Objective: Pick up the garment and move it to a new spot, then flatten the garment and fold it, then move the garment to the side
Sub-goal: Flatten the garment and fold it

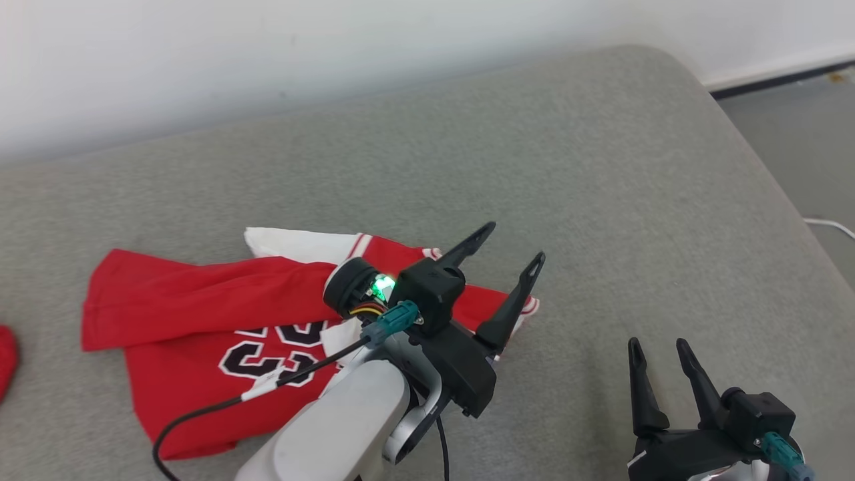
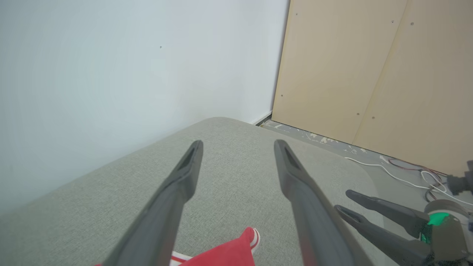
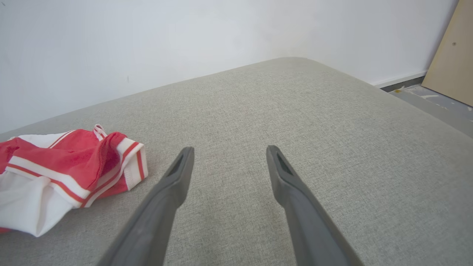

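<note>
Garment [image 1: 194, 314] lies crumpled on the left half of the grey cushion [image 1: 534, 147], partly folded over itself, red body toward the left and striped edge toward the middle. Head view gives the whole thing: red jersey, white sleeve at the far edge, black digits outlined white; the left arm covers part of it. Right wrist view gives what head can't: close-up of the bunched right end, white cuffs with red stripe trim, soft knit folds, a small white loop on top. Left wrist view catches just a red corner with striped trim low between its fingers, plus a beige board panel [image 2: 369, 74] and loose cables [image 2: 406, 177] on the floor. Count: one garment, two grippers, two long dark tapered fingers each, one other red scrap [image 1: 5, 361] at the head view's left edge. Left gripper [image 1: 515, 242] hangs over the garment's right end, fingers spread, nothing pinched; it's clear of the cloth. Right gripper [image 1: 657, 343] spread too, over bare cushion right of the garment, apart from it. Cushion is coarse woven fabric with a rounded corner; the wall [image 1: 267, 53] behind is plain white.
</note>
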### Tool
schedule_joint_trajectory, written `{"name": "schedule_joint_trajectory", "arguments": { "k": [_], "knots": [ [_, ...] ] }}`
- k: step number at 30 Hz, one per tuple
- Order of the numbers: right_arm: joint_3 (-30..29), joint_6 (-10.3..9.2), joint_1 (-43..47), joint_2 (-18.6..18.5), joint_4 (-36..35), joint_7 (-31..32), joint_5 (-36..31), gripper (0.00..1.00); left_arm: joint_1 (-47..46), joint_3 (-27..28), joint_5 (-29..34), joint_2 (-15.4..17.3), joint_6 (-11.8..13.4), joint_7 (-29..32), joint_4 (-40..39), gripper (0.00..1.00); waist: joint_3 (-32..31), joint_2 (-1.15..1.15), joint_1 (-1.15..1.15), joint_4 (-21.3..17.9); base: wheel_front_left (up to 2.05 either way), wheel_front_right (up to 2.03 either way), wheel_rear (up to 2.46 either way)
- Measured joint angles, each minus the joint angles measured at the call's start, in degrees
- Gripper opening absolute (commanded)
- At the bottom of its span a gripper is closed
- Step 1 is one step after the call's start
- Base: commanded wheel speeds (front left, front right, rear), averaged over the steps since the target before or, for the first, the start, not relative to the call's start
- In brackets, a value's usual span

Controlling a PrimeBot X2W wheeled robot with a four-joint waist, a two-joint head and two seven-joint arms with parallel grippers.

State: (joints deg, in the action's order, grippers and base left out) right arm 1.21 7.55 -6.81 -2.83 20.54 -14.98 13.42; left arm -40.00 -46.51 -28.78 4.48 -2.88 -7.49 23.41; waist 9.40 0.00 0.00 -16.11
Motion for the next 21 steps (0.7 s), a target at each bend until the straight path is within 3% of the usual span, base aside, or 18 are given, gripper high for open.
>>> {"name": "schedule_joint_trajectory", "arguments": {
  "k": [6, 21],
  "knots": [
    [-0.76, 0.00, 0.89, -0.01, -0.27, -0.01, -0.96, 1.00, 1.60, 3.85, -1.66, 2.59, 2.11, -4.05, -3.72, 1.00, -2.14, 0.00, 0.00, 3.27, 0.00, 0.00, 0.00],
    [-1.85, 0.00, 3.64, 0.01, -2.08, 0.92, -2.58, 1.00, 19.34, 17.74, -3.64, 21.19, 10.58, -7.13, -15.16, 1.00, -7.07, 0.00, -0.01, 11.59, 0.00, 0.00, 0.00]
  ]
}}
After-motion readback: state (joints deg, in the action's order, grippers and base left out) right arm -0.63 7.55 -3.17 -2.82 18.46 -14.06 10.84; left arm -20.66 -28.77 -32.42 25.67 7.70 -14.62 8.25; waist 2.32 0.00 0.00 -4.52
